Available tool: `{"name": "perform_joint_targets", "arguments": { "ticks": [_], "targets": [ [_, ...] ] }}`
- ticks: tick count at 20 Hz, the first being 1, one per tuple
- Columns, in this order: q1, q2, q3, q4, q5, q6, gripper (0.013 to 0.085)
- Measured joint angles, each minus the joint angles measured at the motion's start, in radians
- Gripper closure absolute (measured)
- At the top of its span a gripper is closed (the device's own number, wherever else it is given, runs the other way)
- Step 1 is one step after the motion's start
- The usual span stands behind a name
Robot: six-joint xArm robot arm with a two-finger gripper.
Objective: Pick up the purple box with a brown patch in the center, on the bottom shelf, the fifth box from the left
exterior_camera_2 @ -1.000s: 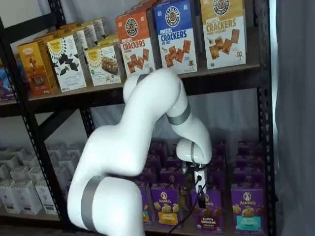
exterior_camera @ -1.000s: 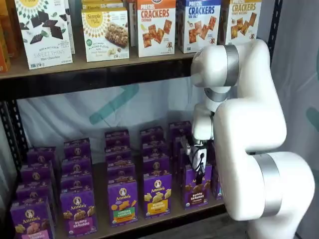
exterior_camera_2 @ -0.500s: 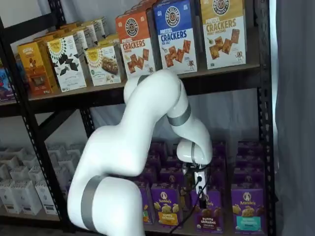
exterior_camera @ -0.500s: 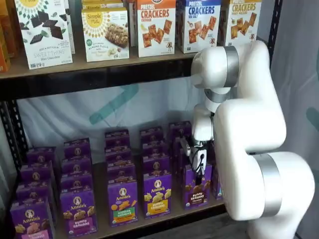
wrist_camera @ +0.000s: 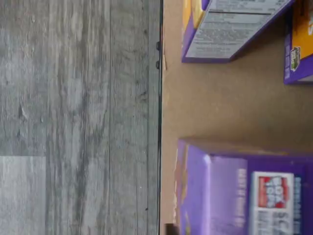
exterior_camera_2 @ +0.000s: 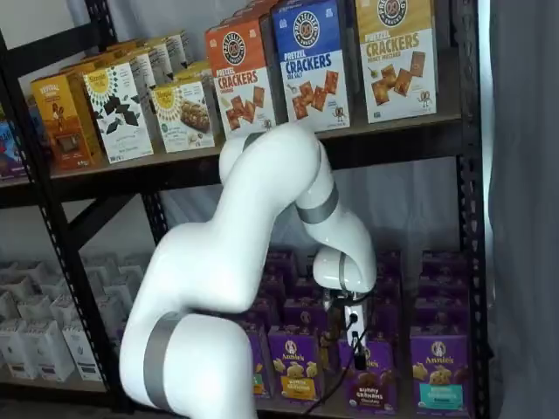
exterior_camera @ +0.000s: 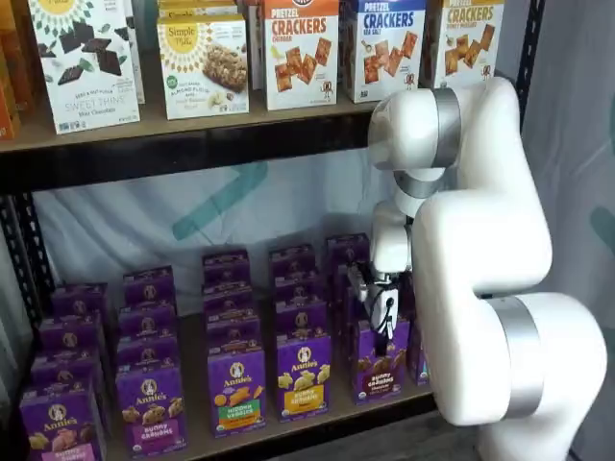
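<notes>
The purple box (exterior_camera: pixel 378 362) with brown bunny crackers stands at the front of the bottom shelf (exterior_camera: pixel 288 432), and shows in both shelf views (exterior_camera_2: pixel 374 381). My gripper (exterior_camera: pixel 382 322) hangs straight over its top, with the black fingers down at the box's upper edge (exterior_camera_2: pixel 356 356). No gap between the fingers shows, and I cannot tell whether they grip the box. In the wrist view a purple carton top (wrist_camera: pixel 234 191) with a box-tops label lies close under the camera, on the tan shelf board (wrist_camera: pixel 220 103).
Purple cartons with a yellow band (exterior_camera: pixel 304 375) and a green band (exterior_camera: pixel 236 386) stand beside the target, and one with a teal band (exterior_camera_2: pixel 439 371) on its other side. Cracker boxes (exterior_camera: pixel 301 53) fill the upper shelf. The grey floor (wrist_camera: pixel 73 117) lies beyond the shelf edge.
My gripper has stayed where it was at the top of the purple box. The box itself stays in its place on the shelf.
</notes>
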Motion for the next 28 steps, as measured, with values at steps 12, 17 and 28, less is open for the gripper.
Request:
{"name": "perform_joint_targets", "arguments": {
  "ticks": [12,17,28],
  "targets": [
    [0.001,-0.010,0.016,0.015,-0.011,-0.013,0.0690],
    [0.004,-0.029,0.038,0.015,-0.006,-0.010,0.0690],
    [0.046,-0.220,0.330,0.071,-0.104,-0.026,0.0690]
  ]
}}
